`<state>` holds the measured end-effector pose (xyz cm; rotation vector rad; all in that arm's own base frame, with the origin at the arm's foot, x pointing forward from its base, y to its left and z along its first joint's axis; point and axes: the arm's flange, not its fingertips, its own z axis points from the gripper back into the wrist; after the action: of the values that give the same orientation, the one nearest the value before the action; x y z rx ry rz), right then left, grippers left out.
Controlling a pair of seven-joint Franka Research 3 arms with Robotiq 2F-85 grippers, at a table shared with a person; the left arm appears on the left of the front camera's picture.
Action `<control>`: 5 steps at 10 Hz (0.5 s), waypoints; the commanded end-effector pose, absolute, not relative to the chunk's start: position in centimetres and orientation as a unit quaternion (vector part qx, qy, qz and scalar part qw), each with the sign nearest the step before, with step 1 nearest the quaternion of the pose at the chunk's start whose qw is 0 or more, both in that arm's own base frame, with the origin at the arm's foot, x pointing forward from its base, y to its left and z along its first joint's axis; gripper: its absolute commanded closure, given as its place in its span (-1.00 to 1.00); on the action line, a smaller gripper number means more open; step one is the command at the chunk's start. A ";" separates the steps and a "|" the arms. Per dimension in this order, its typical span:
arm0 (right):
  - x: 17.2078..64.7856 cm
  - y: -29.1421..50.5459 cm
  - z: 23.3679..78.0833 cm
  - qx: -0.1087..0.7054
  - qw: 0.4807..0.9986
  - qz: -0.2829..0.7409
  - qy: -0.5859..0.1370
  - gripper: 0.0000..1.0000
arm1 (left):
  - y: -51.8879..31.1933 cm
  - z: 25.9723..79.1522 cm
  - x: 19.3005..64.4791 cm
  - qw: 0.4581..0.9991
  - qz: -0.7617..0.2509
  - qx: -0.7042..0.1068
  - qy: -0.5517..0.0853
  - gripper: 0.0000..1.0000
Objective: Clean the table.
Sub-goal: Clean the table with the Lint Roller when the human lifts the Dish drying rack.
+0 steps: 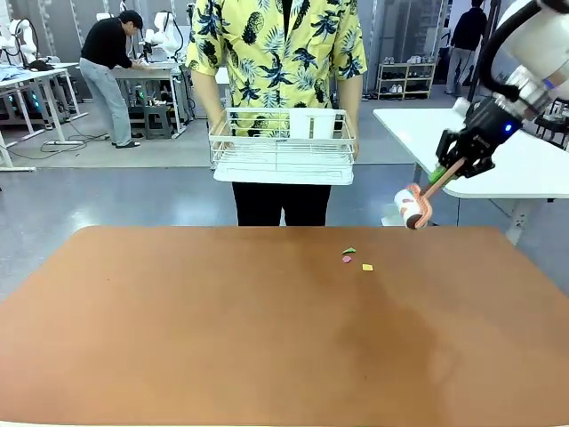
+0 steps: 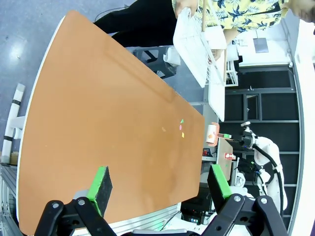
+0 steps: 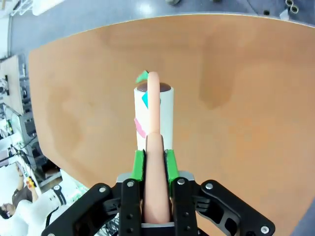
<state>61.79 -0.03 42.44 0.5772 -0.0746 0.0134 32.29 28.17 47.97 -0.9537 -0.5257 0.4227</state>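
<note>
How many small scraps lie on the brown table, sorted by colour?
Green scrap: 1
Pink scrap: 1
Yellow scrap: 1
Total: 3, lying close together on the far right part of the table.

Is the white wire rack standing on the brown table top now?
No, the person holds the white wire rack up in the air, beyond the far edge of the table.

Front camera across the table [image 1: 267, 338] toward the person [image 1: 276, 53]; both wrist cameras high above that same tabletop.
</note>
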 end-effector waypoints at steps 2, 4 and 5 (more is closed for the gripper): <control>64.8 -0.5 38.6 0.306 0.952 0.004 0.005 0.58 | 28.4 48.1 32.1 0.830 0.194 -0.457 -0.252 -1.00; 64.3 -1.2 36.3 0.321 0.947 -0.007 0.003 0.58 | 28.4 48.1 32.1 0.830 0.194 -0.457 -0.252 -1.00; 64.1 -1.8 35.9 0.314 0.949 -0.012 -0.036 0.58 | 28.4 48.1 32.1 0.830 0.194 -0.457 -0.252 -1.00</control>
<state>64.69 -1.74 35.51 0.6149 0.0042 -0.0300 32.31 28.16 47.96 -0.9536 -0.5252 0.4226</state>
